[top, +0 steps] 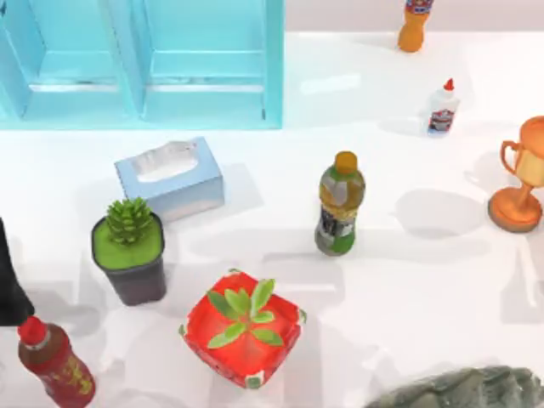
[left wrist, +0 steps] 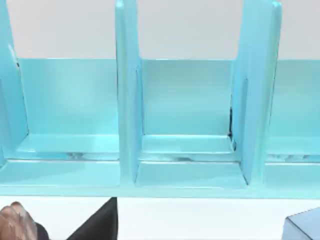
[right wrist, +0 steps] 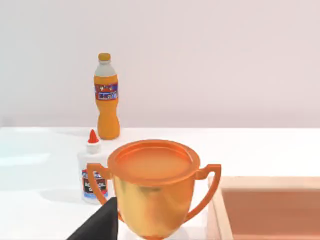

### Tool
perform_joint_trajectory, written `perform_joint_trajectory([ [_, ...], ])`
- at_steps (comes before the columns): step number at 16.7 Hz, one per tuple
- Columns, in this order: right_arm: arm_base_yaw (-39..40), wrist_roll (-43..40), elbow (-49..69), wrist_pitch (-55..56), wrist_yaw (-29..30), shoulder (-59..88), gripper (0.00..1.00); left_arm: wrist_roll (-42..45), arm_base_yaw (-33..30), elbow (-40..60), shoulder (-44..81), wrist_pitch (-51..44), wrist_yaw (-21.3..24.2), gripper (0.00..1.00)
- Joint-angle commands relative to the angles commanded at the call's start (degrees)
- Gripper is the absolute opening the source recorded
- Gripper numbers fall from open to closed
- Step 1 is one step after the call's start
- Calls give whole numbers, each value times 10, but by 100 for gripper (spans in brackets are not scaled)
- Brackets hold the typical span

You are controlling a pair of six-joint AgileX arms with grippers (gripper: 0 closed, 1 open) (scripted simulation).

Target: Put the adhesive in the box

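So you are at the very start: the small white glue bottle with a red pointed cap (top: 443, 108) stands untouched on the white desk (top: 408, 280), upper right of the top view, beside the shiny orange trophy cup (top: 521, 178). Next, reach for it. You cannot tell how either arm's fingers stand. You have one glue bottle, three drink bottles, two plants.

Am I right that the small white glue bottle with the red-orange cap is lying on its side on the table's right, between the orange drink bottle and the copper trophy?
Not quite: the small white glue bottle with the red-orange cap stands upright, as the right wrist view shows. The rest holds: in the top view it is on the table's right, between the orange drink bottle and the copper trophy.
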Motion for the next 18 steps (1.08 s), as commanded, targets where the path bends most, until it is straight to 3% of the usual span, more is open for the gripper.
perform_joint_trajectory([
  [4, 5, 12, 16, -8, 1, 17, 100, 0, 0, 0, 0, 0, 0, 100],
  [8, 31, 60, 113, -41, 9, 118, 100, 0, 0, 0, 0, 0, 0, 100],
  [18, 105, 147, 521, -146, 53, 652, 100, 0, 0, 0, 0, 0, 0, 100],
])
